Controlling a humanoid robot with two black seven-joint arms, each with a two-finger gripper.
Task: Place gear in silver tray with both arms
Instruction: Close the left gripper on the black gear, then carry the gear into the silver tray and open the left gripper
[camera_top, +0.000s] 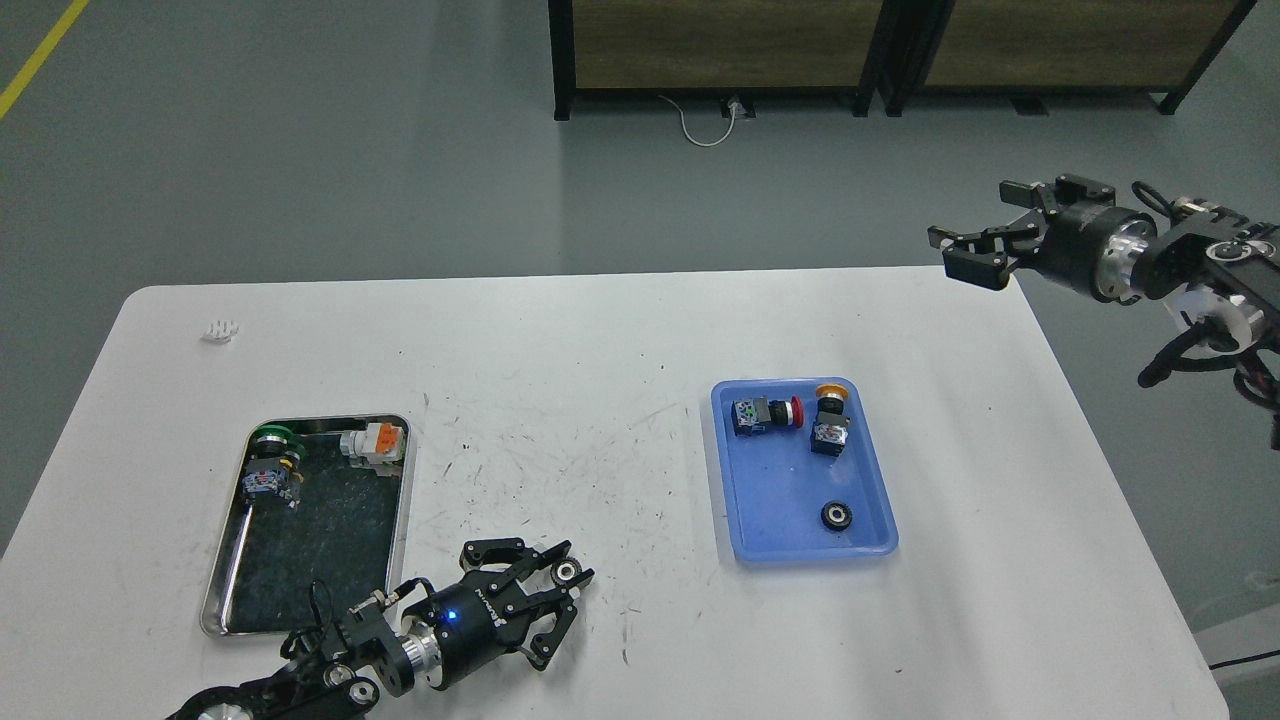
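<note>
A small dark toothed gear (568, 572) lies at the table's front, right of the silver tray (404, 505). My left gripper (571, 564) comes in from the bottom left and its fingers are closed around the gear at table level. The silver tray's dark bottom holds a green-capped switch (268, 462) and an orange-and-white part (375, 442) at its far end. My right gripper (975, 252) is open and empty, held in the air over the table's far right corner.
A blue plastic tray (770, 545) right of centre holds a red-capped switch (765, 414), an orange-capped switch (828, 425) and a black wheel (835, 515). A small white piece (218, 331) lies at the far left. Dark cabinets (720, 50) stand beyond the table.
</note>
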